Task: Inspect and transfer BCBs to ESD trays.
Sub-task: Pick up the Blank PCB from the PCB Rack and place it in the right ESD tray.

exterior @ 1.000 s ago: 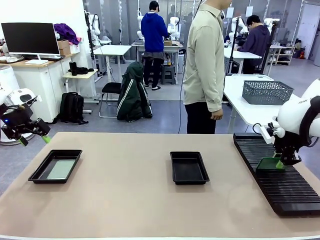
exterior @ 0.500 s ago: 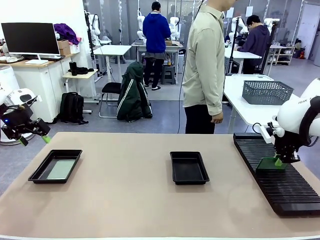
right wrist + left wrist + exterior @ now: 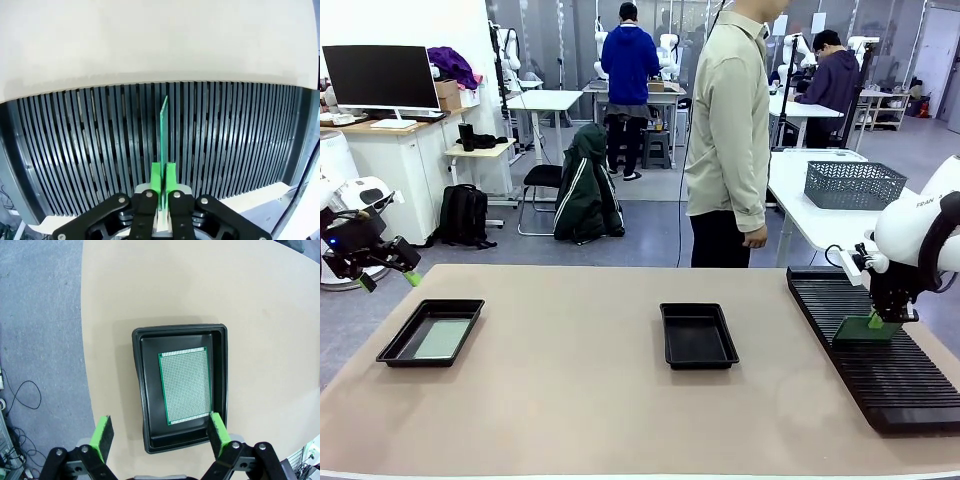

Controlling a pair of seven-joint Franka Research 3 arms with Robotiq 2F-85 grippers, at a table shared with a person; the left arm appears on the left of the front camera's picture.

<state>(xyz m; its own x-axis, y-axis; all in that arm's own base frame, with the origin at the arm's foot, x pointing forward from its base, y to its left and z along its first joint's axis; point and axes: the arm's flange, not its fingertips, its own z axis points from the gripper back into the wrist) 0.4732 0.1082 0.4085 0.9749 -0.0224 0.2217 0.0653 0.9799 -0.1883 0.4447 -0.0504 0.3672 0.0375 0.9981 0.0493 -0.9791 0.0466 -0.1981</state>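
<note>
A green BCB (image 3: 858,329) stands on edge in the black slotted rack (image 3: 910,380) at the right. My right gripper (image 3: 876,322) is shut on its top edge. The right wrist view has the thin board (image 3: 163,116) rising between the two green pads (image 3: 156,178), which press its near end. A second BCB (image 3: 186,385) lies flat in the left ESD tray (image 3: 140,388), seen also on the table's left (image 3: 432,333). My left gripper (image 3: 160,432) hangs open high above that tray's near end, and off the table's left edge (image 3: 390,279). The middle ESD tray (image 3: 697,335) holds nothing.
A person in a beige shirt (image 3: 729,125) stands at the far side of the table. A grey mesh basket (image 3: 854,184) sits on a white table behind the rack. The tan tabletop (image 3: 570,400) lies bare between the trays.
The right gripper's pads have closed onto the standing board in the rack. The left arm has not moved.
</note>
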